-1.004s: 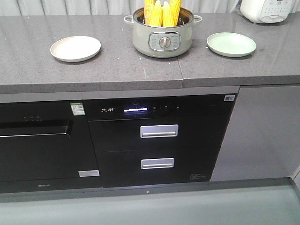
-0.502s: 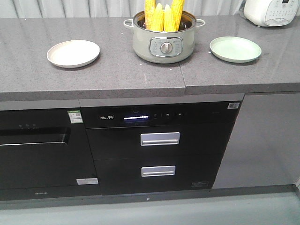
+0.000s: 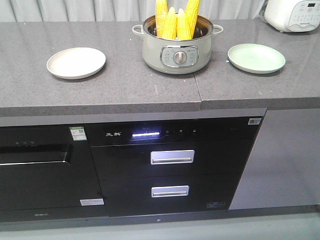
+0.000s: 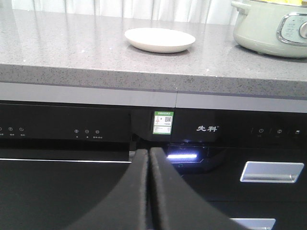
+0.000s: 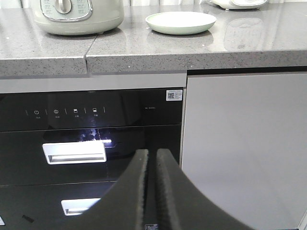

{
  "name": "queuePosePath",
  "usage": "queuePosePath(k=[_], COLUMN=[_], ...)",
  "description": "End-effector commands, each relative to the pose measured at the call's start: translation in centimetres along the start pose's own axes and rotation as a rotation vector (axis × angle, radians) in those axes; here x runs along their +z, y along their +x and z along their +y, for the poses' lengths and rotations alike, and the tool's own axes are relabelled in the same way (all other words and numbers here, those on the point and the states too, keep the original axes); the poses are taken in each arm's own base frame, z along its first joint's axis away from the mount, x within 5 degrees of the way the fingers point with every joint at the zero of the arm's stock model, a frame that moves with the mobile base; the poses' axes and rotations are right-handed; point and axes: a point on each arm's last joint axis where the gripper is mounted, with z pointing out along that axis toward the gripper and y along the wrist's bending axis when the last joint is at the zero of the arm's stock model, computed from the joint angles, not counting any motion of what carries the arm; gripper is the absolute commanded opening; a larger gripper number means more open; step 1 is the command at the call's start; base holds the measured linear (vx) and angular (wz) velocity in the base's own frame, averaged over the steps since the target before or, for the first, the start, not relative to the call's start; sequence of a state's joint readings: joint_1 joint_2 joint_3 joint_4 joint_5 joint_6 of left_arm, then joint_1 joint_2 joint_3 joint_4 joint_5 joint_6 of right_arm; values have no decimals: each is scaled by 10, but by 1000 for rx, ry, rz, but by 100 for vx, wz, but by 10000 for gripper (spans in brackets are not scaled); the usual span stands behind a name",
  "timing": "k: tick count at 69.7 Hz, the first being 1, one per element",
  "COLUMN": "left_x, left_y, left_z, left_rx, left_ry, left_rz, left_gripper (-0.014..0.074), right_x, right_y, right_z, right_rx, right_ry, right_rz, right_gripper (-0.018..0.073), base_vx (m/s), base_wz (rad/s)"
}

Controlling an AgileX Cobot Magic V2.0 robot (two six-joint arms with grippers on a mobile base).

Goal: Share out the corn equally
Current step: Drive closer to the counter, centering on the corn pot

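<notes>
Corn (image 3: 176, 20): several yellow cobs standing upright, bunched in pot (image 3: 175, 55) (kernel rows visible).

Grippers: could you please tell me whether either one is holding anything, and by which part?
Nothing is held: the left gripper and right gripper are shut and empty; the corn stands in the pot.

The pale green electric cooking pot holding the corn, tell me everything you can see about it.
The pale green electric pot is glossy, with two side handles and a silver front dial among small buttons. It stands upright and lidless on the grey speckled countertop, between a cream plate and a light green plate, touching neither. At least four yellow corn cobs stand on end inside it.
</notes>
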State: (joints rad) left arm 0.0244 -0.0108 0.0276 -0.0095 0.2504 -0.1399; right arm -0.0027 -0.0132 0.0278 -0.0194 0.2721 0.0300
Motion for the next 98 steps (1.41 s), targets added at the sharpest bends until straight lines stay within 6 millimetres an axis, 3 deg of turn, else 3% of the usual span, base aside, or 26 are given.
queuePosePath(k=[1, 98], left_x=[-1, -1], left_y=[-8, -8], left_z=[-2, -2], left_rx=[-7, -7], left_ry=[21, 21], left_rz=[-90, -90], left_gripper=[-9, -9], right_x=[0, 0], right_y=[-5, -5], right_z=[0, 0], right_rx=[-8, -8], right_ry=[6, 6], right_rz=[-74, -74], right_gripper=[-11, -11], base_vx=[8, 6], base_wz=[0, 0])
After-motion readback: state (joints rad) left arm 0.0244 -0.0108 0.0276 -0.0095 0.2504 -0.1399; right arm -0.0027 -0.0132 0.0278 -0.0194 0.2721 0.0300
